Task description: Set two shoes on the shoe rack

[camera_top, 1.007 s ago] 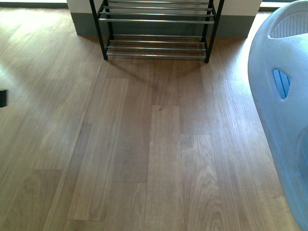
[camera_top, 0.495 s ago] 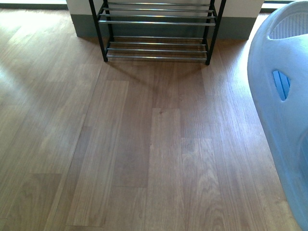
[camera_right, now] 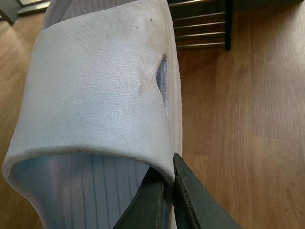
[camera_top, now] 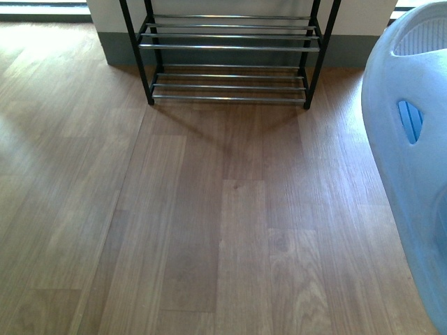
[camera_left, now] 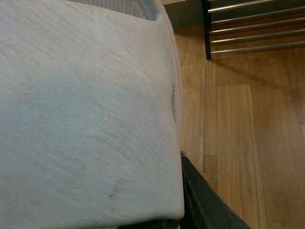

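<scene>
1. Shoe rack (camera_top: 229,59) sits lower in the front view than before, with the same two tiers showing.
2. Right tool (camera_right: 167,171) clamps the strap of a white slide (camera_right: 95,86), short of the rack.
3. Left tool (camera_left: 190,186) is beside the second slide (camera_left: 86,109); grip unclear.

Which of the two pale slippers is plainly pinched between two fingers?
The slipper in the right pincer: both fingers clamp its strap edge. Beside the left slipper only one finger shows.

Brown wood-plank floor (camera_top: 230,230), boards running toward 12 o'clock, grain and seams plain. At 12 o'clock stands a white wall (camera_top: 363,8) with a grey-green skirting band (camera_top: 349,50). Daylight washes the boards pale at 10 o'clock, below a dark window-frame strip (camera_top: 42,3).
</scene>
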